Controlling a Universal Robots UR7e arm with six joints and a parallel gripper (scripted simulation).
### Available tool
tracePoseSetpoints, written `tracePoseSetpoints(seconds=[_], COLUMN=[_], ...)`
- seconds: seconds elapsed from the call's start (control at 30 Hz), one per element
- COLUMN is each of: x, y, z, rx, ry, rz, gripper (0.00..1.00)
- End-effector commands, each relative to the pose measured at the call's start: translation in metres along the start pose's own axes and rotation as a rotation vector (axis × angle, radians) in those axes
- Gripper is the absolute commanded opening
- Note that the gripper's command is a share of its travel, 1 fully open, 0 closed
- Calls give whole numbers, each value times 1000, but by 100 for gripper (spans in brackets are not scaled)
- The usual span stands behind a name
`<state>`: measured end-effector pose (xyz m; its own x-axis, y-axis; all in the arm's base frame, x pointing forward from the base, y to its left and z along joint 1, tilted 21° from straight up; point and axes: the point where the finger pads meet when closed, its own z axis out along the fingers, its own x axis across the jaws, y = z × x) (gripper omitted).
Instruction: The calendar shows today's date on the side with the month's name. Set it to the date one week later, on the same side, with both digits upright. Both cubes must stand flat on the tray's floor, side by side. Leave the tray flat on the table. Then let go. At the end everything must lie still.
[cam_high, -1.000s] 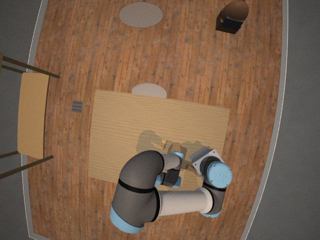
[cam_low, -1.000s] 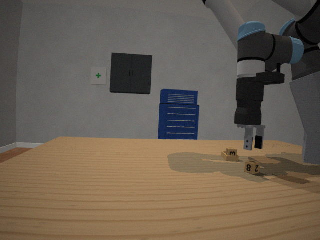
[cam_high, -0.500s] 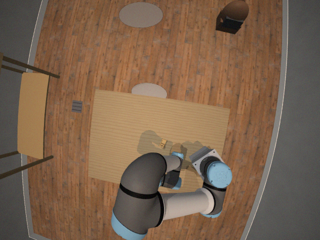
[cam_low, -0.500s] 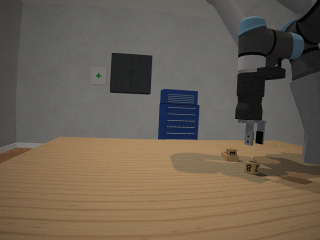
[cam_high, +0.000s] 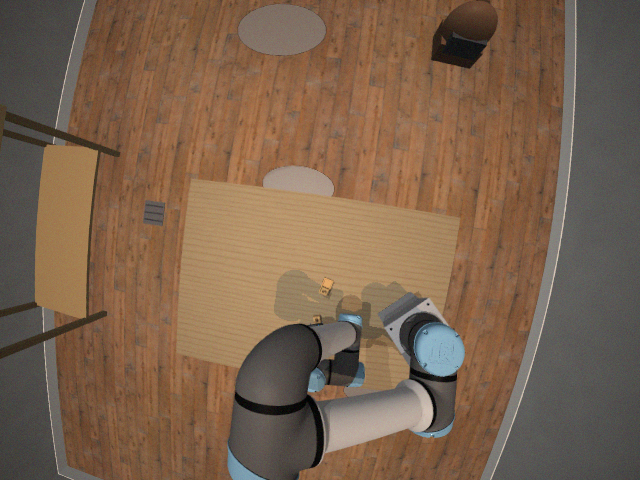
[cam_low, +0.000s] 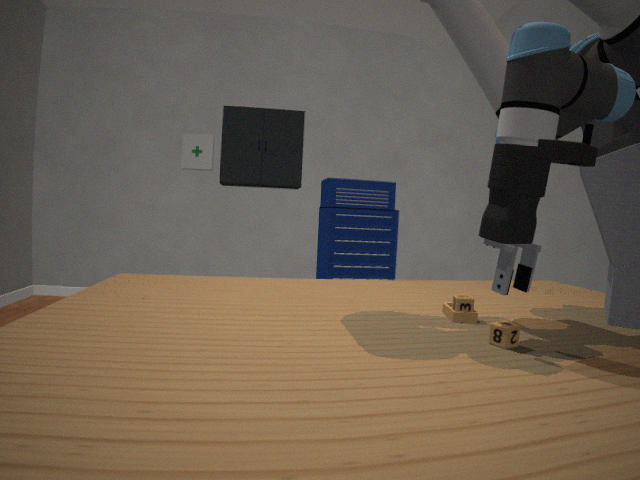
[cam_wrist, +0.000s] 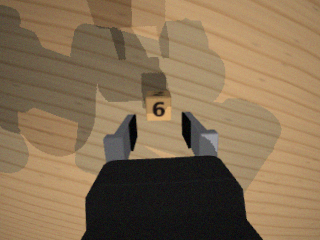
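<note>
Seen from above, shows the arm (cam_high: 372, 418) (cam_low: 535, 77) reaching over the wooden table (cam_high: 232, 258) (cam_low: 232, 372) (cam_wrist: 280, 50), hiding the fingertips from this side. Also shows the small tray (cam_high: 320, 292) (cam_low: 463, 317) lying on the tabletop with the seated cube (cam_high: 323, 287) (cam_low: 463, 303) in it, and near it, well outside its walls, the loose cube (cam_high: 316, 319) (cam_low: 504, 334) (cam_wrist: 158, 108), just beside the arm's outline. From the exterior, shows the gripper (cam_low: 513, 289) (cam_wrist: 159, 124) hanging above the table, released and empty, with fingers apart and pointing down. Gives a 3 lying on its side on the seated cube, and an 8 and a 2 on neighbouring side faces of the loose cube, set flat on the wood. Through the wrist camera, shows the loose cube ahead of the parted fingers, touching neither, with a 6 on its upper face, reading upright from here.
</note>
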<state>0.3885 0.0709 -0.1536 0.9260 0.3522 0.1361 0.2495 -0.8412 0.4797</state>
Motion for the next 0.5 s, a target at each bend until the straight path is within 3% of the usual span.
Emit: tracePoseSetpoints(seconds=[0.0,0.3,0.47], x=[2,2,1], y=[3,3,2], z=[-2,-2,0], rx=[-85,-95,-135], ry=[10,10,2], rz=[12,12,12], gripper=[87,87,87])
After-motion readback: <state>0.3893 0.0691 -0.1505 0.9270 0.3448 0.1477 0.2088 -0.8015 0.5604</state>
